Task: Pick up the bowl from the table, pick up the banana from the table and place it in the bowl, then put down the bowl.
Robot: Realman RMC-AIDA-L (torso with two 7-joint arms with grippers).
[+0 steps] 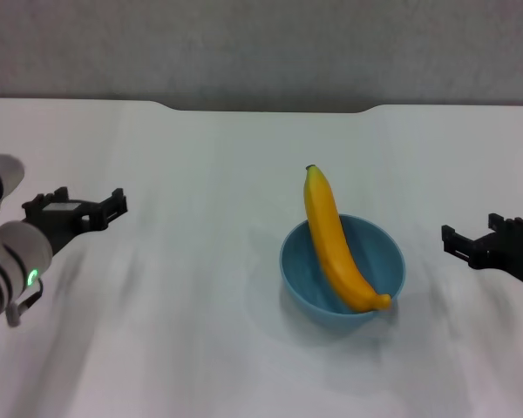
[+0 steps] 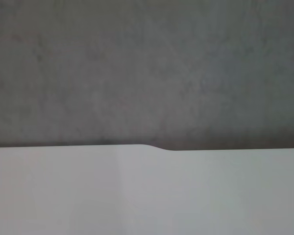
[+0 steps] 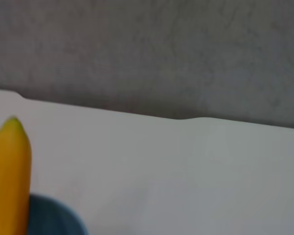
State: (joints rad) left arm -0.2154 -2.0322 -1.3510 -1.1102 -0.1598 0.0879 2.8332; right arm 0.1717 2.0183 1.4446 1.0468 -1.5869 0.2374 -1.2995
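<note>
Table (image 1: 200,348) – banana (image 1: 336,244) overhangs bowl (image 1: 301,266) rim.

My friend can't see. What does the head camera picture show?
A yellow banana lies in a light-blue bowl on a white table, its stem poking over the rim. The left gripper and right gripper wait on either side.

Right gripper (image 1: 467,244) cut off by the head view's edge, fingers open. Bowl (image 3: 54,218) and banana (image 3: 10,176) clipped by the right wrist picture's edge. Left arm (image 1: 4,261) cropped at the frame side.
</note>
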